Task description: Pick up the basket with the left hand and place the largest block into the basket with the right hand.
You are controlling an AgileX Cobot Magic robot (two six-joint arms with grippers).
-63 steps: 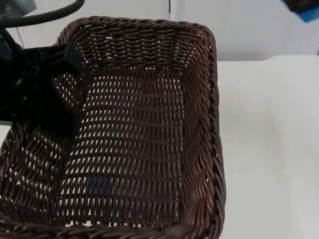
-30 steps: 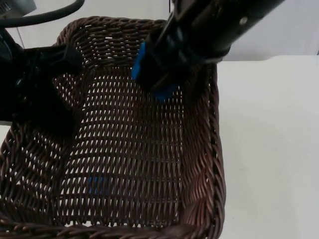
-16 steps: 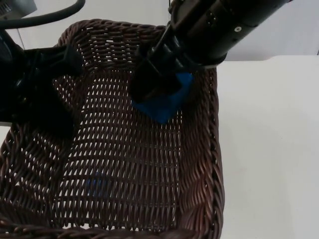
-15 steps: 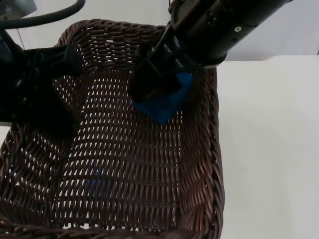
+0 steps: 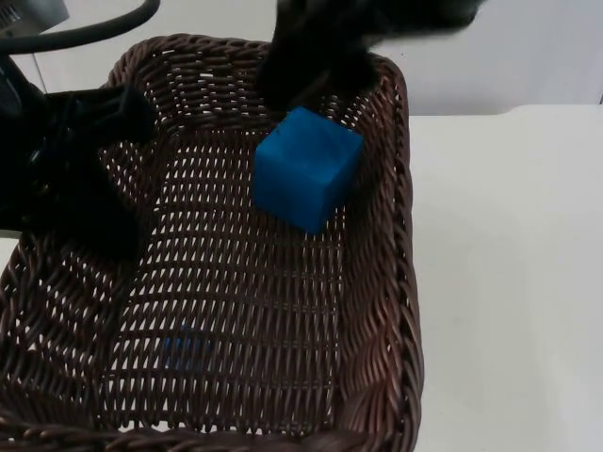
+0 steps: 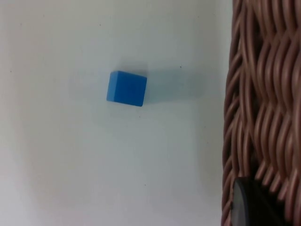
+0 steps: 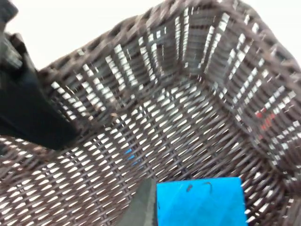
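A dark brown wicker basket takes up most of the top view, held above the white table. The left gripper is at the basket's left rim, clamped on the wicker there; in the left wrist view one black fingertip lies against the woven wall. A big blue block sits inside the basket on its woven floor, towards the far right corner and close to the right wall, turned so that one corner points to the near side. Nothing grips it.

The right gripper hangs just above and behind the block, over the basket's far rim, a blurred black shape. Its fingers seem to be apart and clear of the block, though the blur makes that hard to be sure of. In the right wrist view the block lies just beside a dark fingertip, with the basket's floor and far walls beyond it and the black left arm at the rim.

The left wrist view looks past the basket down to the table, where a small blue cube lies by itself, well apart from the basket wall. Through the weave in the top view a faint blue patch shows under the basket's near part.
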